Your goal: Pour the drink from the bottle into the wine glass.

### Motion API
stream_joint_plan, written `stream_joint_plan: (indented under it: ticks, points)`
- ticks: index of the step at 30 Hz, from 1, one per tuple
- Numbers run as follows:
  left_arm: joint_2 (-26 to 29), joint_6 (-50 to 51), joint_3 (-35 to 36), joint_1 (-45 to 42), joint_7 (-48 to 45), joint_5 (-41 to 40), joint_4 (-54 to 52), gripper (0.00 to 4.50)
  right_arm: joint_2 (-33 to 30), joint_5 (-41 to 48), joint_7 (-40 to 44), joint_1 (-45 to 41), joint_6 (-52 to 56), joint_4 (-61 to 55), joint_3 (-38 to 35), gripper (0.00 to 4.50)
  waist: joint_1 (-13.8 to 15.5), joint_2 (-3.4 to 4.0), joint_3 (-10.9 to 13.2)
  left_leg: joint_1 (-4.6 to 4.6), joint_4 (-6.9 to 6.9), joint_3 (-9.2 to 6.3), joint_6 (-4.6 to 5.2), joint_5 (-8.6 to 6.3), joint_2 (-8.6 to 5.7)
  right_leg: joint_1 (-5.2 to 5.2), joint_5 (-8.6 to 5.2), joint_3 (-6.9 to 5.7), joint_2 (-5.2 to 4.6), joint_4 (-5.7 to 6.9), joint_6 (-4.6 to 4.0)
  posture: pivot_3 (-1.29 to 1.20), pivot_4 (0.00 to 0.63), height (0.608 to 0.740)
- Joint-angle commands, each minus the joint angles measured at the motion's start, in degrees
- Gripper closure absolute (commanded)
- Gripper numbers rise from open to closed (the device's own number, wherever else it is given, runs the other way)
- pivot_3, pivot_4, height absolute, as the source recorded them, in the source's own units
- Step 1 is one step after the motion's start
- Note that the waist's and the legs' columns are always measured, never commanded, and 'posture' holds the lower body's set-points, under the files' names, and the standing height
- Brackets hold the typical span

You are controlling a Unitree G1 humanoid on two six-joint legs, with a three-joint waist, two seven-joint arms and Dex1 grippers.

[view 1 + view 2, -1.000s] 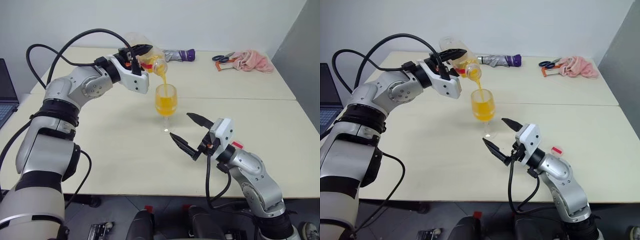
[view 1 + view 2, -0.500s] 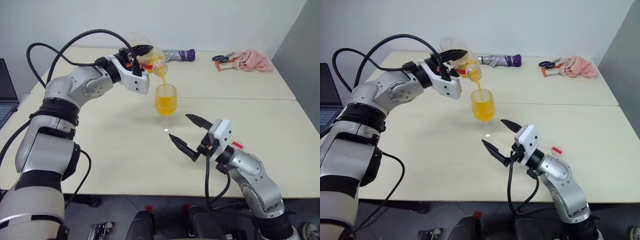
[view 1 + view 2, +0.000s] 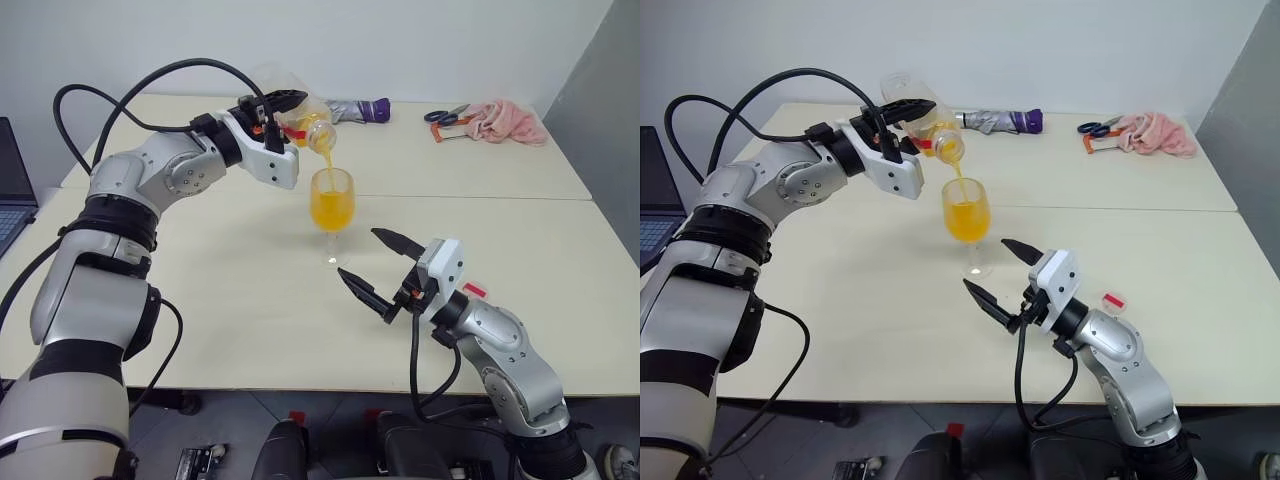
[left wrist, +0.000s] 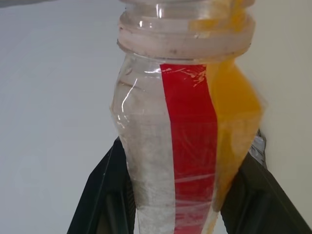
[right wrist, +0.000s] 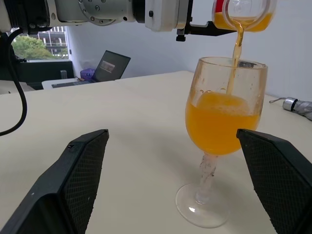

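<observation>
The clear bottle with a red label strip is tipped mouth-down over the wine glass. My left gripper is shut on the bottle's body, and its black fingers clamp both sides. A thin stream of the orange drink runs from the bottle's mouth into the glass. The glass stands upright on the table, its bowl more than half full of the drink. My right gripper hovers open just in front of the glass's foot, touching nothing. Its fingers stand wide either side of the stem.
At the table's far edge lie a folded grey and purple umbrella, scissors and a pink cloth. A laptop sits at the far left. A small red and white tag lies beside my right arm.
The orange drink keeps streaming from the bottle into the glass. Both arms have stayed where they were.
</observation>
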Motion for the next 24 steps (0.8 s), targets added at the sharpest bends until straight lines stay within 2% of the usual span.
stream_joint_plan:
  ticks: [1,24]
  points:
    - [0.5,0.1,0.1,-2.4,1.4,-0.1,-0.1,2.74,0.8,-0.6,-1.2,-0.3,-1.9,-2.2,-0.5,0.0,0.0,0.0,0.0,0.0,0.0,0.0,0.0,0.0,0.0,0.0,0.0,0.0,0.0,0.0,0.0,0.0,0.15,0.74]
    - [-0.1,0.0,-0.4,-2.5,1.7,-0.6,0.4,2.74,1.5,-1.6,-2.3,-1.0,-3.5,-1.3,-1.2,0.0,0.0,0.0,0.0,0.01,0.01,0.0,0.0,0.0,-0.01,0.0,0.0,0.0,-0.01,0.03,0.0,0.0,0.15,0.74]
